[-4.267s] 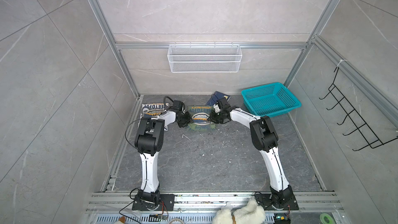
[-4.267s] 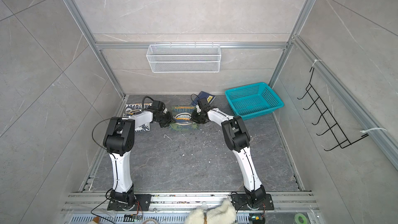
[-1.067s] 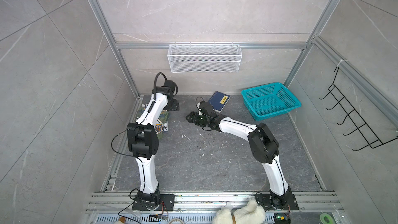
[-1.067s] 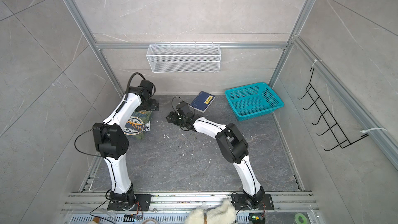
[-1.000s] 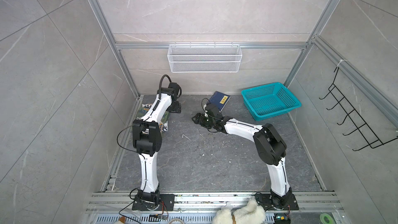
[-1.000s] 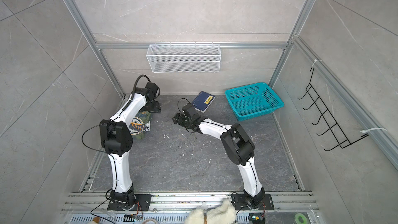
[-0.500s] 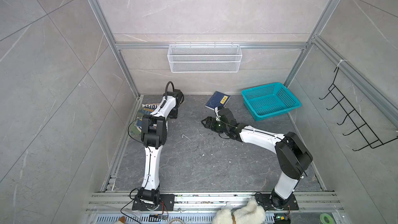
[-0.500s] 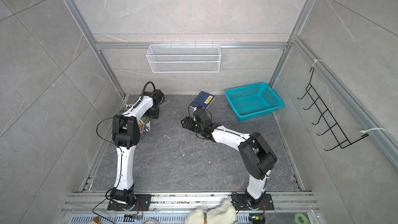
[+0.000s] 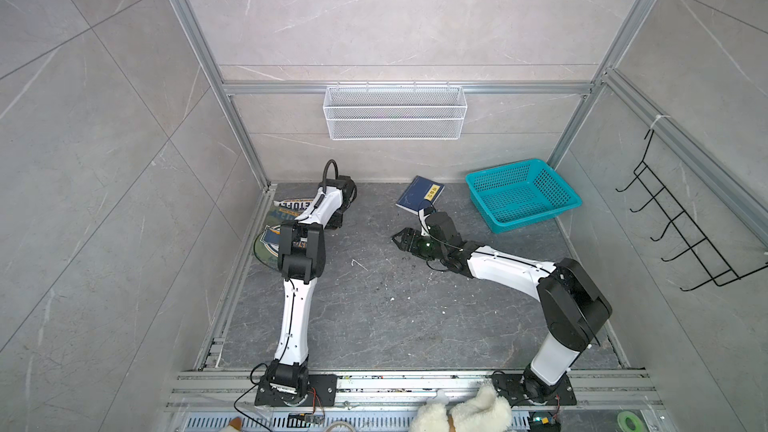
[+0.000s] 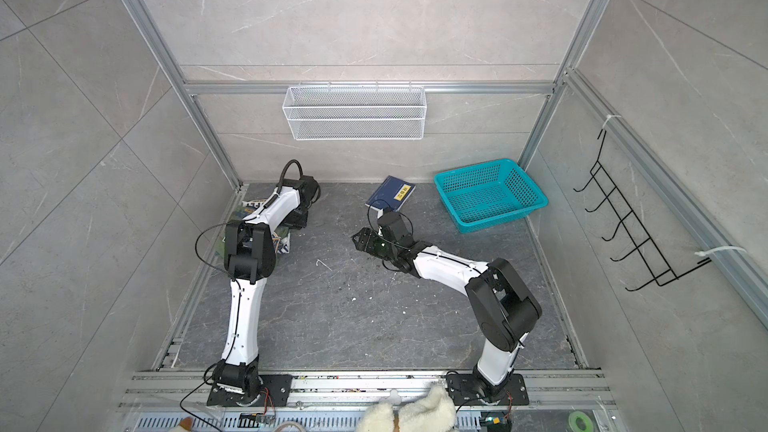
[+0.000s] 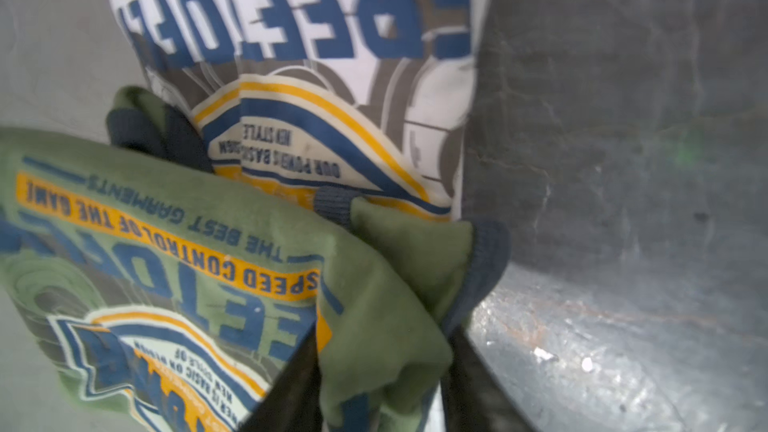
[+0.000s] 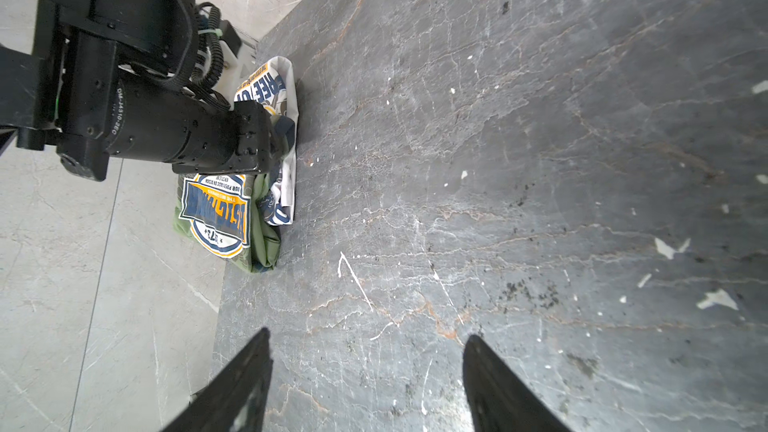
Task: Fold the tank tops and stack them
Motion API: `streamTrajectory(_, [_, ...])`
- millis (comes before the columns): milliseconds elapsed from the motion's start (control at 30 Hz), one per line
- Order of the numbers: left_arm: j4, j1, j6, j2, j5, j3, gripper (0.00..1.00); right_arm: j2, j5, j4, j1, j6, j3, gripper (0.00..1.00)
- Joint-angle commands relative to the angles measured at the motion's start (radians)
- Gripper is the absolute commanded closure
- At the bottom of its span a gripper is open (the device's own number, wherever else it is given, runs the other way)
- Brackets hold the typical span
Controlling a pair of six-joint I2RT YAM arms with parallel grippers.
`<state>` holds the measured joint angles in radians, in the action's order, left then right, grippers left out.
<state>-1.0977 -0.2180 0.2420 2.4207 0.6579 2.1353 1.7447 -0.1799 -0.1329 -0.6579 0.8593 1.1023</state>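
Note:
The tank tops lie together at the back left corner of the dark floor. The white tank top (image 9: 291, 204) (image 11: 332, 35) lies farther back, and the folded olive green tank top (image 9: 268, 238) (image 12: 216, 209) partly overlaps its near end. My left gripper (image 11: 382, 351) is closing on a bunched edge of the olive top with navy trim; in both top views the forearm hides the jaws. Over bare floor near the middle, my right gripper (image 9: 399, 238) (image 12: 368, 336) stands open and empty, pointing toward the tops.
A small navy book (image 9: 419, 200) lies at the back middle. A teal basket (image 9: 521, 195) sits at the back right. A white wire basket (image 9: 395, 112) hangs on the back wall, and a black hook rack (image 9: 681, 222) on the right wall. White plush (image 9: 465, 413) rests at the front rail.
The olive top went from the back middle to the white top at the left. My left gripper moved across and is now closing on it. My right arm rose, and its gripper opened.

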Motion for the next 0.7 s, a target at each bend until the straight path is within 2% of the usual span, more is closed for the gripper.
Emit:
streamTrajectory(0, [0.005,0.009,0.02,-0.072,0.045,0.012,0.78,-0.029,-0.01,-0.014,0.003,-0.021,-0.027,0.27])
streamTrajectory(133, [0.051,0.027,0.004,-0.178,0.038,-0.002,0.87,-0.021,-0.01,-0.007,0.003,-0.023,-0.03,0.27])
streamTrajectory(300, [0.078,0.064,-0.034,-0.251,0.013,0.028,0.89,-0.009,-0.008,-0.001,0.005,-0.019,-0.033,0.27])
streamTrajectory(667, [0.046,0.094,-0.093,-0.143,-0.067,0.244,0.88,-0.004,-0.004,0.022,0.013,-0.021,-0.037,0.28])
